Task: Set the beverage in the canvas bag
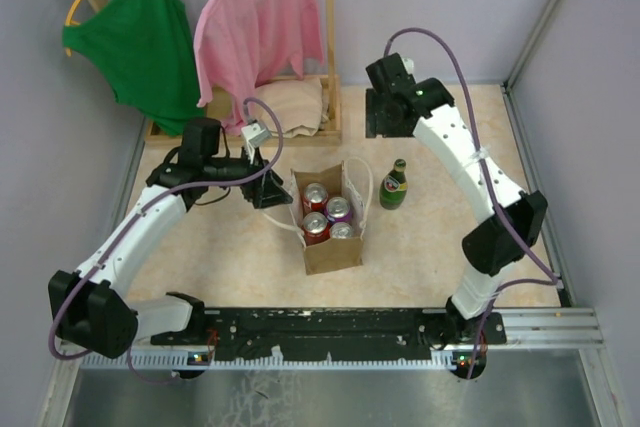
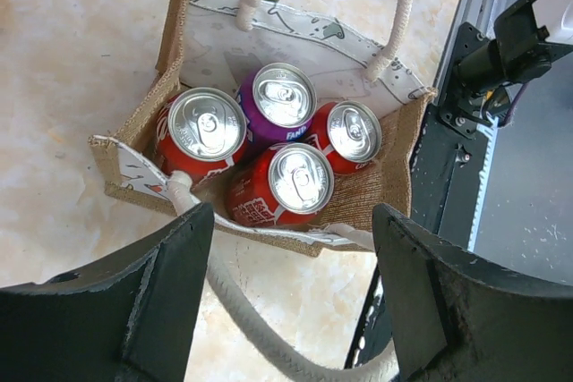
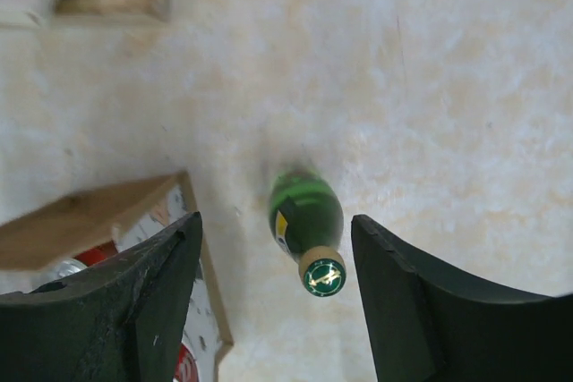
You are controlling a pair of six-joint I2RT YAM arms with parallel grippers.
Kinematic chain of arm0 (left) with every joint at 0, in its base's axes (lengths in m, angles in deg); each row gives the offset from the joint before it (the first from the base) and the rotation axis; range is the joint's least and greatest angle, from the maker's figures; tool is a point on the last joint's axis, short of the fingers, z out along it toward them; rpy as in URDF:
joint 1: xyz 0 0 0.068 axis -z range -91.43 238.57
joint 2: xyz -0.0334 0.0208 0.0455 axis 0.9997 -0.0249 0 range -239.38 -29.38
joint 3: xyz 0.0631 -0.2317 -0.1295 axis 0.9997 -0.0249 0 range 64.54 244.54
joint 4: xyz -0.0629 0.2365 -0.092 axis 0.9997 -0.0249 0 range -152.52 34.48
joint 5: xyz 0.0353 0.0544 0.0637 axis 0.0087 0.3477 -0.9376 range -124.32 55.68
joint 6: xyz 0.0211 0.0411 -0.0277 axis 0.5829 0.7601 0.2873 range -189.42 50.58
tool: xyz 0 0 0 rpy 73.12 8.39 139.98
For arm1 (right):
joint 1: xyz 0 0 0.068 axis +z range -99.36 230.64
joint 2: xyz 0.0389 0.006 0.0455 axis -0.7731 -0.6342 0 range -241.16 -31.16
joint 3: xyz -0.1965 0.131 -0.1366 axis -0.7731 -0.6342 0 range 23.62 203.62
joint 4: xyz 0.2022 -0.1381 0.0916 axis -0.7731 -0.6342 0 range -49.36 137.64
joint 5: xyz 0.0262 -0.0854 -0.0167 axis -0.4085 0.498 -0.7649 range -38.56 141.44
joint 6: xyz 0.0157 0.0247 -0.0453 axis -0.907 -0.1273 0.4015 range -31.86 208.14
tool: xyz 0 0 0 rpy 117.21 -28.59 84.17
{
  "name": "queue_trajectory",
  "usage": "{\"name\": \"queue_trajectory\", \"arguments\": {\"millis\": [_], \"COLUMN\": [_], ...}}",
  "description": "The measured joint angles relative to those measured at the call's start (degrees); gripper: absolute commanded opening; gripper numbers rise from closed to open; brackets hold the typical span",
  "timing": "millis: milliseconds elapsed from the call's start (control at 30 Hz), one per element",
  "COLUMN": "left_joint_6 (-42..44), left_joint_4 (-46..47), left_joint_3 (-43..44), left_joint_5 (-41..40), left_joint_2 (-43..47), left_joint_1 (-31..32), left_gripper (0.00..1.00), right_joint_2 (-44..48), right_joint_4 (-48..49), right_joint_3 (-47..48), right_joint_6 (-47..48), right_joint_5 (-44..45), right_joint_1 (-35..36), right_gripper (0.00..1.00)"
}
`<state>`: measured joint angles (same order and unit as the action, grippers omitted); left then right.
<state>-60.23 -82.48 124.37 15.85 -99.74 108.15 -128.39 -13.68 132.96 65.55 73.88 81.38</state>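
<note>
The green bottle [image 1: 394,187] stands just beside the canvas bag [image 1: 333,255], not in it. Four cans [image 2: 301,178] sit in the bag, and mostly just their tops show. The left gripper [image 2: 291,221] by the bag and the right gripper [image 3: 276,223] are both spread wide, holding nothing.

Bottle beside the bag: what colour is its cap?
The cap is dark green with a gold emblem; clearest in the right wrist view.
</note>
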Motion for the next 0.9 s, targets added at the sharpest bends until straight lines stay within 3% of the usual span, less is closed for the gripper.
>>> {"name": "queue_trajectory", "arguments": {"millis": [267, 567, 900], "left_joint_6": [-0.17, 0.09, 0.26], "left_joint_4": [-0.07, -0.09, -0.09], "left_joint_3": [0.00, 0.00, 0.00], "left_joint_5": [-0.02, -0.02, 0.02], "left_joint_2": [0.00, 0.00, 0.00], "left_joint_1": [-1.01, -1.38, -1.42], "left_gripper": [0.77, 0.78, 0.78], "right_joint_2": [-4.00, -5.35, -8.35], "right_joint_4": [-8.98, -13.49, -15.65], "right_joint_3": [-4.70, -4.72, -4.79], "right_joint_6": [0.39, 2.51, 4.22], "right_joint_5": [-6.64, -11.02, -12.22], "right_joint_1": [-5.09, -5.90, -6.38], "right_gripper": [0.60, 0.53, 0.52]}}
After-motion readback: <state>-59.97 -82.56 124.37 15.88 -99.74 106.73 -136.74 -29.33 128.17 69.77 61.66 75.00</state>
